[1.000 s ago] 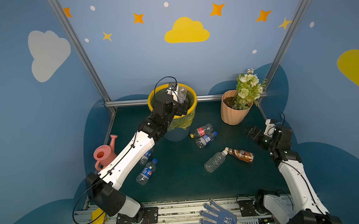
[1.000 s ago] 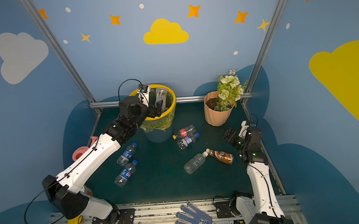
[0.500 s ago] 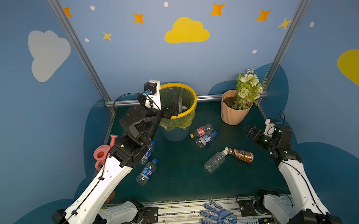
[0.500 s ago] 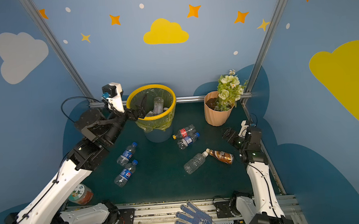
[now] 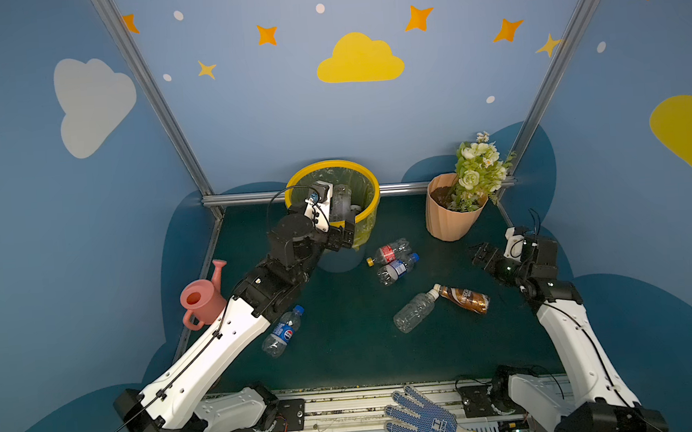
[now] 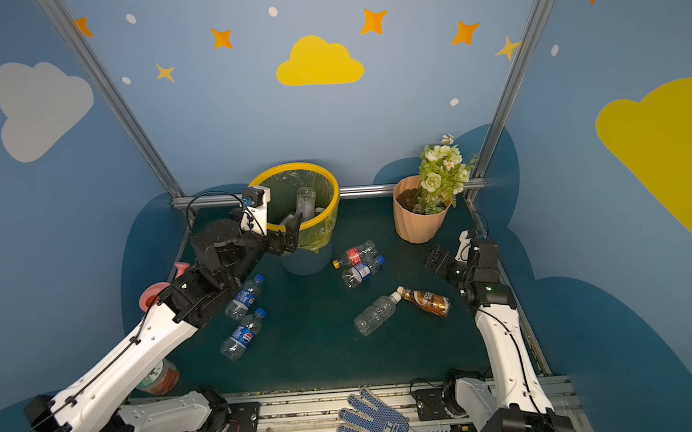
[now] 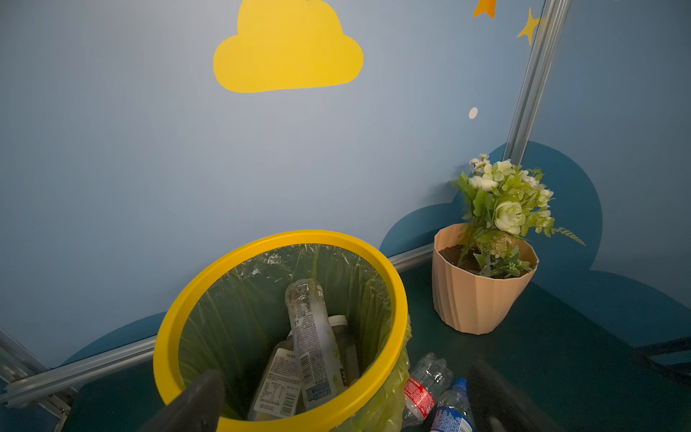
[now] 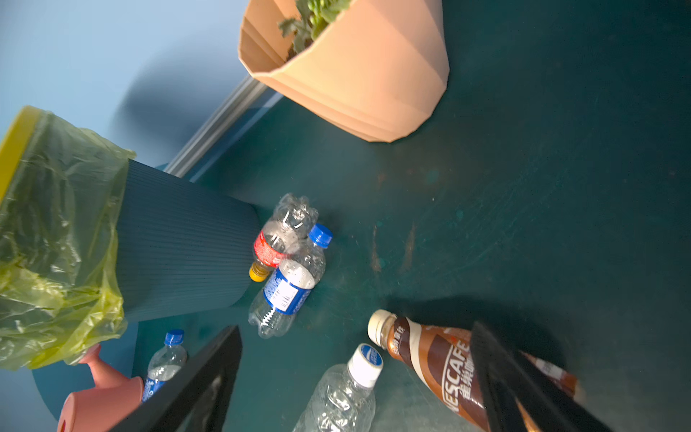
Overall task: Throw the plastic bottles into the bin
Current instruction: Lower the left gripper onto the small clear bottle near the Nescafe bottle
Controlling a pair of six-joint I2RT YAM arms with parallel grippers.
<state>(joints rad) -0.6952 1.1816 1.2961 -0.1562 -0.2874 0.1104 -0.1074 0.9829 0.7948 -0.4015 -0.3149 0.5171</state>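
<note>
The bin [image 5: 369,182] with its yellow rim stands at the back. Its inside holds several plastic bottles [image 7: 312,336]. My left gripper [image 5: 343,229] hovers open and empty at the bin's near-left rim [image 7: 284,237]. On the green floor lie a red-label bottle [image 5: 388,252], a blue-label bottle [image 5: 398,268], a clear white-capped bottle [image 5: 415,312], a brown coffee bottle [image 5: 464,298] and two blue-capped bottles [image 6: 245,297] [image 6: 242,334] by the left arm. My right gripper [image 8: 355,336] is open above the clear and brown bottles, holding nothing.
A peach flower pot [image 5: 450,214] with flowers stands at the back right. A pink watering can [image 5: 202,298] sits at the left edge and a squat jar [image 6: 159,378] near the left arm's base. A blue-dotted glove [image 5: 425,422] lies on the front rail.
My left arm has drawn back from over the bin's mouth, swung up and left, then come down to the bin's near-left rim. The right arm has hardly moved.
</note>
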